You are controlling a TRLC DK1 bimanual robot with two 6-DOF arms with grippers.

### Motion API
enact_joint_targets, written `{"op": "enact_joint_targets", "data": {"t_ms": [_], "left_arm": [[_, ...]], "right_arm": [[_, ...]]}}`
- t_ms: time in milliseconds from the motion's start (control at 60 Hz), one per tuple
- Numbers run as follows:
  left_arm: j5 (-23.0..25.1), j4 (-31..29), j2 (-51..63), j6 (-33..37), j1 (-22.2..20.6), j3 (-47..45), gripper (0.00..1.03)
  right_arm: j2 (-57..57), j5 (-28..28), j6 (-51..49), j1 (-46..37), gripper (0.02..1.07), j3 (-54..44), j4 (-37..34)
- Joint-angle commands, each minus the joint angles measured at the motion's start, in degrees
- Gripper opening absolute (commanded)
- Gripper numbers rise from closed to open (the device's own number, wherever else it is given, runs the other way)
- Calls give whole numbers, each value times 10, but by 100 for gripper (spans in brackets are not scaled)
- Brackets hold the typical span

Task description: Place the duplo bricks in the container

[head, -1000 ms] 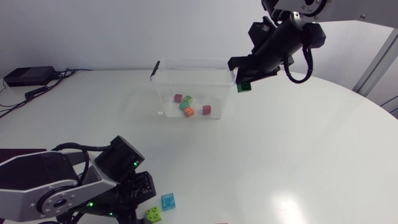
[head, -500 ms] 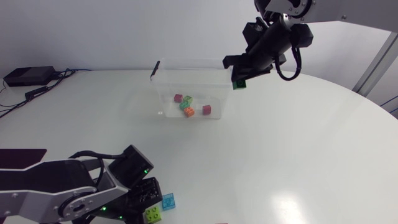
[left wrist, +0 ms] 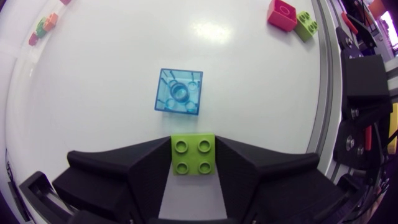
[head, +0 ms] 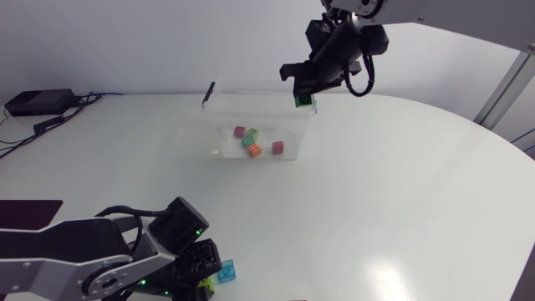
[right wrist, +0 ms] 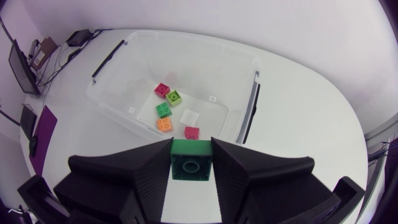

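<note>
— Left hand, what does it have?
— Its two fingers are closed on a lime brick, one finger touching at each side. The brick rests on the surface.
— And around this hand?
— Just ahead of the fingertips, a clear blue brick lies flat on the surface. It is near the lime brick but apart from it. Further ahead and off to one side, close to the edge of the surface, are a pink brick and a small green brick, just beside each other.
— Now the right hand.
— It is also closed. Both fingers press a dark green brick between them, and the hand is up in the air.
— Where is the container from there?
— Below this hand and ahead of it. It is of clear plastic, open on top, and stands on the surface. From the head view the held brick is over the container's rim, at one corner.
— Is something inside?
— Yes, five bricks lie close together on the bottom, ahead of the hand: a magenta brick, a light green brick, a darker green brick, an orange brick and a red brick. The red one is nearest to the hand.
</note>
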Motion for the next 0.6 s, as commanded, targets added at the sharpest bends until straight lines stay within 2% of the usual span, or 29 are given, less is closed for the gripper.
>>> {"op": "enact_joint_targets", "data": {"t_ms": [0, 167, 400, 467, 583], "left_arm": [[-2, 0, -34, -10, -4, -20, 30], [3, -29, -103, -9, 2, -16, 30], [14, -69, -171, 5, 37, 8, 30], [17, -79, -181, 11, 53, 20, 30], [25, -93, -196, 21, 80, 38, 31]], "right_arm": [[31, 8, 16, 3, 31, 25, 2], [62, 20, 16, 4, 31, 59, 6], [92, 32, 16, 5, 32, 95, 5], [98, 34, 16, 6, 42, 102, 4], [110, 38, 14, 10, 75, 111, -2]]}}
